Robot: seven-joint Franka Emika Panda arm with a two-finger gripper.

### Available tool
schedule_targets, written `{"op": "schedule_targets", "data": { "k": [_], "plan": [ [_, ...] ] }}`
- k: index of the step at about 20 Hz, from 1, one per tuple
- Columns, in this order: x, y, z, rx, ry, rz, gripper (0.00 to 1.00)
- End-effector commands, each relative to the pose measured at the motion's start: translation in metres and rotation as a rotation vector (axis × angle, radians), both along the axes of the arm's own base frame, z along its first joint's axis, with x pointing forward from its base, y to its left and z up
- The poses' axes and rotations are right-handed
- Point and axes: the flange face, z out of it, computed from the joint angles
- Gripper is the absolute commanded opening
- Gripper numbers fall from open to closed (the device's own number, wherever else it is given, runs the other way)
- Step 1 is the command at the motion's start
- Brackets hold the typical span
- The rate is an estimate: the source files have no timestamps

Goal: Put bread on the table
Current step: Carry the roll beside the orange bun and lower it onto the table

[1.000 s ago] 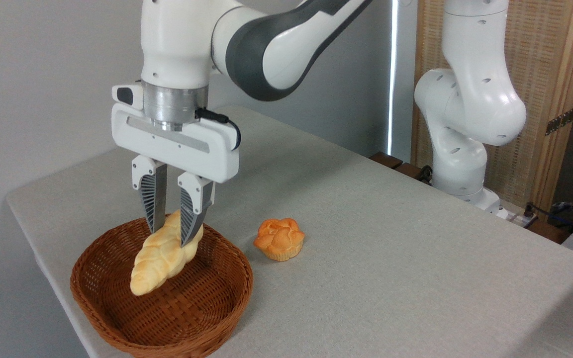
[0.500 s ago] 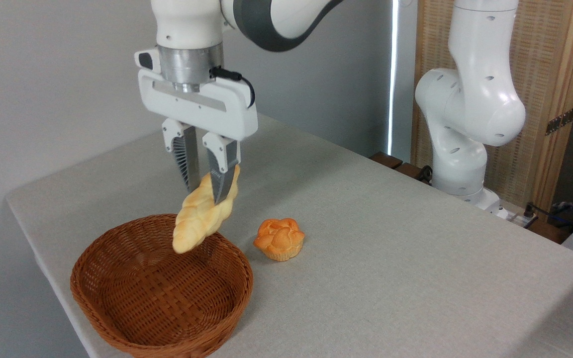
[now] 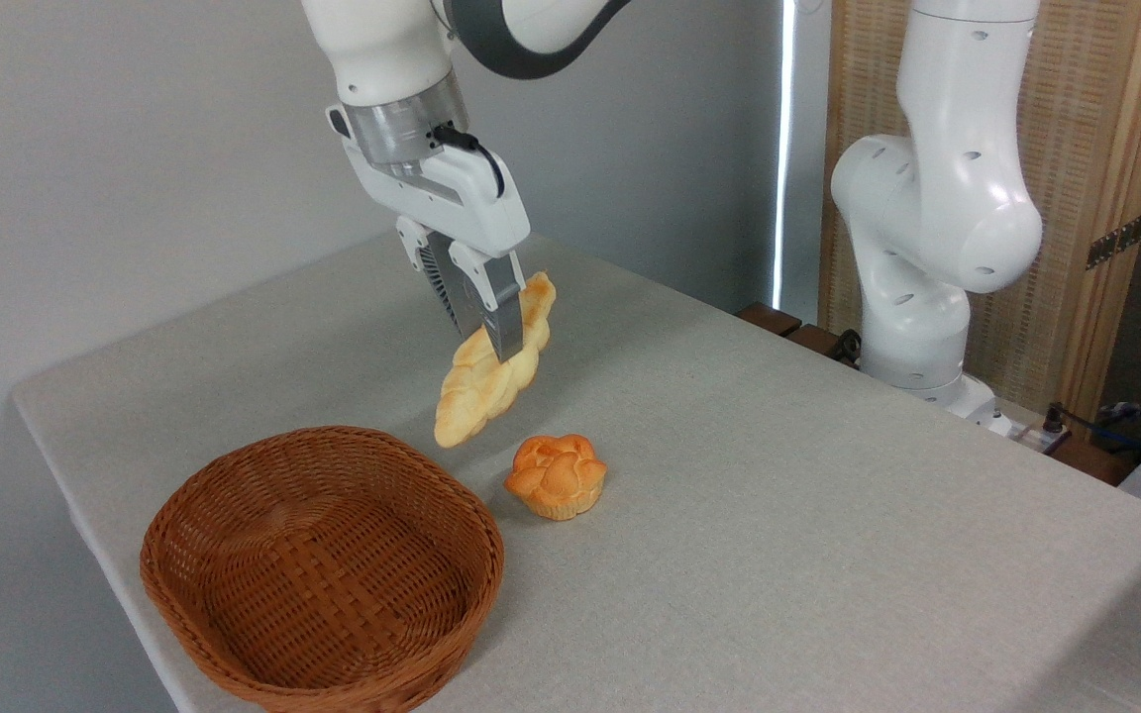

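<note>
Moved since earlier: the bread (image 3: 491,368), out of the basket (image 3: 323,569), now airborne beyond it.
Table (image 3: 828,515): your drop zone, unused.
Gripper (image 3: 491,342): clenched on the loaf.
Bun (image 3: 557,477): beside the basket.
Remaining: lower, release.

You have one braided bread (image 3: 491,374) in view, held up in one claw (image 3: 489,342) above the desk (image 3: 828,515). You have one small orange bun (image 3: 557,476) near the middle of the desk, and one wicker basket (image 3: 321,574) at the desk's front left corner. You see one robot arm (image 3: 937,198) based at the desk's far right edge.
</note>
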Motion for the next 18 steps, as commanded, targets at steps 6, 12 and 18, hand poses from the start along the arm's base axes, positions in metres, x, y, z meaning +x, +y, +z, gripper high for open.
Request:
{"op": "schedule_targets", "data": {
  "k": [6, 12, 18],
  "plan": [
    [0.009, -0.013, -0.028, 0.005, 0.029, -0.038, 1.0],
    [0.018, -0.013, -0.025, -0.009, -0.028, -0.029, 1.0],
    [0.018, -0.011, -0.023, -0.002, -0.033, -0.031, 1.0]
  ]
}}
